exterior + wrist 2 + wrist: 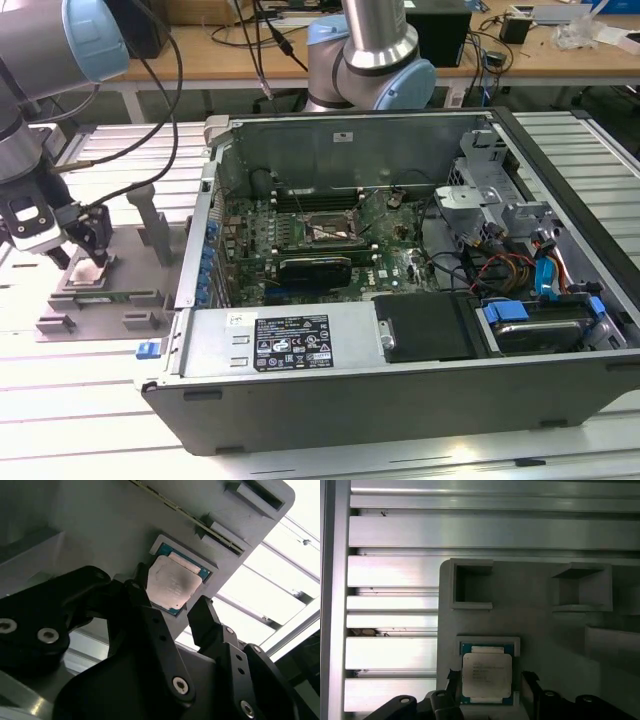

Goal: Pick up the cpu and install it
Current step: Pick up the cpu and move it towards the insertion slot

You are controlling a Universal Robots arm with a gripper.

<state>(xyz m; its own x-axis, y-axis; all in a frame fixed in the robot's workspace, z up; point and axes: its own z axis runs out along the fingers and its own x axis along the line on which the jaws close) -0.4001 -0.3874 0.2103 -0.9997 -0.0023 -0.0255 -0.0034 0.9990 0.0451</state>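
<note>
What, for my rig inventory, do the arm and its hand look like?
The arm has silver-grey tubular links with light blue joint caps, and black cables hang alongside it. The hand is black, its jointed fingers pinned with silver screws.

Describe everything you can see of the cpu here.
The cpu is a small flat square chip: a silver-grey metal lid with faint print, on a blue-green board. It lies flat, lid up, in a shallow recess of the grey tray. The open gripper straddles it; contact cannot be told.
</note>
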